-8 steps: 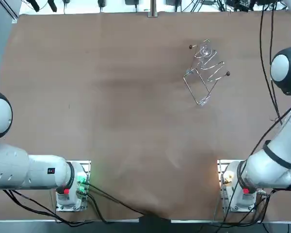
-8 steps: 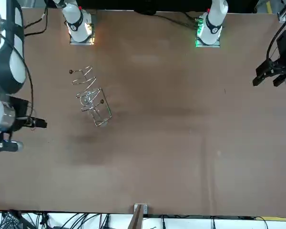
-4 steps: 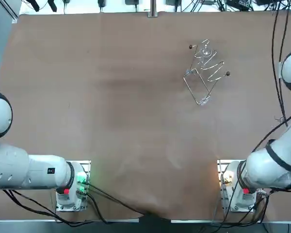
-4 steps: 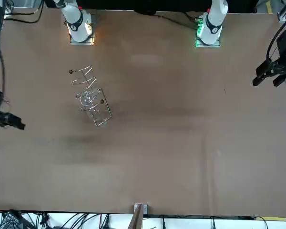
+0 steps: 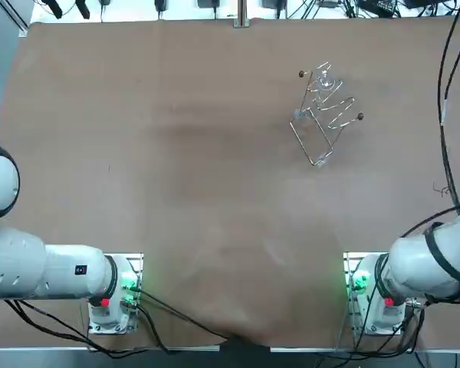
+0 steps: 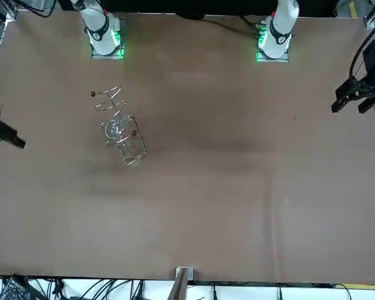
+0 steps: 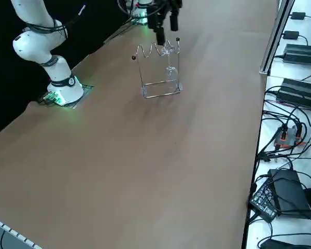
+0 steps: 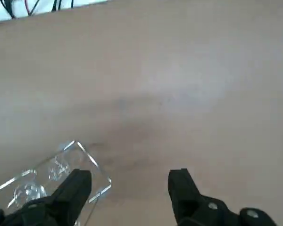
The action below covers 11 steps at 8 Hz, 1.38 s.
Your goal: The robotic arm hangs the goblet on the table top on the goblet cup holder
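Note:
The clear goblet (image 5: 323, 80) hangs upside down by its foot on the wire cup holder (image 5: 304, 142), which stands at the far right of the table. The side view shows the goblet (image 7: 169, 58) dangling inside the holder (image 7: 160, 95) with its bowl off the tabletop. My right gripper (image 8: 129, 183) is open with nothing in it, well apart from the holder, out near the table's right edge (image 6: 8, 137). In the wrist view the holder's base (image 8: 87, 157) and the goblet (image 8: 27, 191) lie beyond one finger (image 8: 78, 186).
The brown tabletop (image 5: 176, 153) holds nothing besides the holder. Both arm bases (image 5: 364, 295) stand at the near edge with green lights on. Cables and power units (image 7: 295, 52) lie on a white ledge past the far edge.
The right arm has swung away from the holder toward the table's right edge, leaving the top view. The goblet stays hung on the holder. The right base light turned green.

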Available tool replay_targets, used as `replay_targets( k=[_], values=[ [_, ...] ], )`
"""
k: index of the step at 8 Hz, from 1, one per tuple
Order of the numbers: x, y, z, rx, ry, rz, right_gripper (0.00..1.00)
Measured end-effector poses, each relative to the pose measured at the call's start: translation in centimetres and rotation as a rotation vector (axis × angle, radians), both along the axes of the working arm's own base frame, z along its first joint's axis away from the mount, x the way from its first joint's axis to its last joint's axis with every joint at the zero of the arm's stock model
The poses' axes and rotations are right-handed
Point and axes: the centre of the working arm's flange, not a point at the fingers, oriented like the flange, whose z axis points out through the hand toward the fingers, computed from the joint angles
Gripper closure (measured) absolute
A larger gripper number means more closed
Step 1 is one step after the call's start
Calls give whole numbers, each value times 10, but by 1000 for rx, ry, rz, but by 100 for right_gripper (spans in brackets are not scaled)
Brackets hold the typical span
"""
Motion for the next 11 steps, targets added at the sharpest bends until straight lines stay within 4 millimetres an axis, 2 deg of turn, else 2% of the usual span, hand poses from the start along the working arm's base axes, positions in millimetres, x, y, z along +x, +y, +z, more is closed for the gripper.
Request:
replay_targets(
  k=[2, 4, 6, 11],
  values=[
    [-18, 4, 7, 6, 54, 5, 0],
    [-33, 21, 16, -7, 87, 1, 0],
    [-43, 33, 13, -48, 106, -3, 0],
    [-47, 39, 8, -58, 120, -25, 0]
  ],
)
